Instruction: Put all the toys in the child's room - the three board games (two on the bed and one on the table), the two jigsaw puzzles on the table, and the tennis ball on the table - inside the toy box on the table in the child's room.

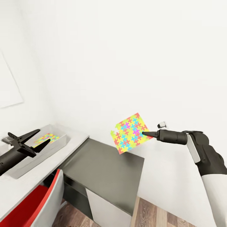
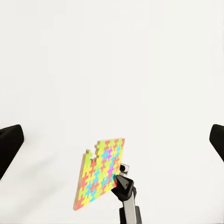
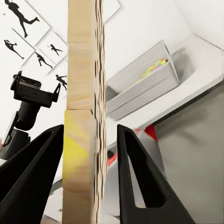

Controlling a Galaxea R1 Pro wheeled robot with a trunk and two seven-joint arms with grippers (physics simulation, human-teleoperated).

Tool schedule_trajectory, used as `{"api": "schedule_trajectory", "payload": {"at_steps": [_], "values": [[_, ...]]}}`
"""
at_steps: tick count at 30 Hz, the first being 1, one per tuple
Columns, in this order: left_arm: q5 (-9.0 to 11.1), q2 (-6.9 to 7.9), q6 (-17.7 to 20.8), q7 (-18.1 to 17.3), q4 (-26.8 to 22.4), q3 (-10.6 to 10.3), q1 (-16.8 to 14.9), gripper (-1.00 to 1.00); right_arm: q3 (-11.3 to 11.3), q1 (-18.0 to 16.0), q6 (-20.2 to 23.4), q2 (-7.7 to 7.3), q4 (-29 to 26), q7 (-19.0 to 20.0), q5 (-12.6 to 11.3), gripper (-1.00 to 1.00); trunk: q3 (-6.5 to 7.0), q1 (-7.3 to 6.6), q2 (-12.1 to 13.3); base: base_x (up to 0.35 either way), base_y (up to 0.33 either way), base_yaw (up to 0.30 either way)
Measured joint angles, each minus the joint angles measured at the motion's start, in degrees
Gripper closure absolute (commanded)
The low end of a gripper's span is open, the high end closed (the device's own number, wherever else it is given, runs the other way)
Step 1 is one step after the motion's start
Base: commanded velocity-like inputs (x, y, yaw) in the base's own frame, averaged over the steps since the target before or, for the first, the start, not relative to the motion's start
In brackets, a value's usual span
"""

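Note:
My right gripper (image 1: 145, 133) is shut on a multicoloured jigsaw puzzle (image 1: 130, 133), holding it in the air in front of the white wall, tilted on a corner. Seen from the right wrist, the puzzle (image 3: 84, 93) is edge-on between the two black fingers (image 3: 135, 177). The grey toy box (image 1: 60, 142) stands on the white table (image 1: 28, 183) at the left, with another jigsaw puzzle (image 1: 46, 137) lying inside. My left gripper (image 1: 42, 137) hangs open over the box's near side, holding nothing. From the left wrist, the held puzzle (image 2: 100, 172) and right gripper (image 2: 123, 184) are seen.
A lower dark grey cabinet top (image 1: 107, 170) lies beneath the held puzzle, beside the white table. A red and grey chair (image 1: 34, 201) stands at the table's front edge. Silhouette posters (image 3: 28, 23) hang on the wall behind the left arm. Wooden floor (image 1: 157, 214) lies at the lower right.

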Motion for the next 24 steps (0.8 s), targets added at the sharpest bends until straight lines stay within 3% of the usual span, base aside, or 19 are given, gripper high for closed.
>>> {"api": "schedule_trajectory", "payload": {"at_steps": [17,20,24], "values": [[-0.17,0.14,-0.12,1.13,0.0,0.49,0.09,-1.0,-0.13,-1.23,0.0,0.01,2.25,-0.09,0.08,1.0,3.61,-3.74,6.83,0.0,0.0,0.286],[-0.23,0.1,-0.19,0.96,0.0,1.43,0.45,-1.0,-0.14,-1.29,0.0,0.01,2.28,-0.09,0.08,1.0,4.25,-4.4,8.04,0.0,0.0,0.287],[-0.76,0.1,-0.18,3.8,0.0,1.81,0.59,-1.0,-0.14,-1.38,0.0,0.0,2.29,-0.09,0.07,1.0,5.1,-5.28,9.65,0.0,0.0,0.288]]}}
